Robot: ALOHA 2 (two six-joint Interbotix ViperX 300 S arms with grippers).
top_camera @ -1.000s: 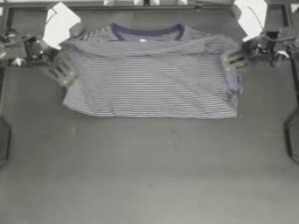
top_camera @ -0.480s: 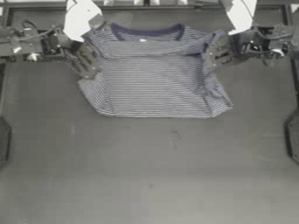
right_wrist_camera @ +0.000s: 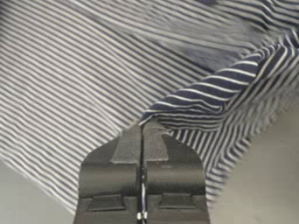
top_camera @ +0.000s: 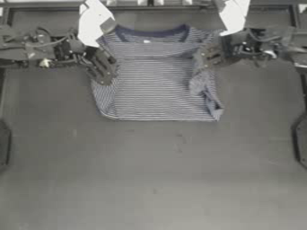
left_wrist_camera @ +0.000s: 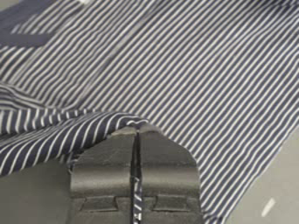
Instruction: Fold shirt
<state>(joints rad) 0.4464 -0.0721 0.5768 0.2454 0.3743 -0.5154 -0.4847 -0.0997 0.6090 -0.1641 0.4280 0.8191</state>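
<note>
- Your left tool [top_camera: 103, 74] is clamped on the shirt [top_camera: 157, 76] at its left edge, pulling that side inward.
- Your right tool [top_camera: 201, 67] pinches the right edge likewise.
- The shirt lies at the counter's [top_camera: 156, 179] far end, collar away, so both sides can fold over its middle.

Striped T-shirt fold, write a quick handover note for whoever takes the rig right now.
Left gripper: shut on the left side edge of the navy-and-white striped short-sleeved T-shirt, over the shirt's left part.
Right gripper: shut on the right side edge, over the shirt's right part.
Shirt: at the far middle of the dark table, navy collar toward the far edge, hem already folded up to just below the collar.
Done: both sides pinched and drawn in over the body.
Left: probably lay both side folds flat, release, then fold near edge toward collar.
</note>
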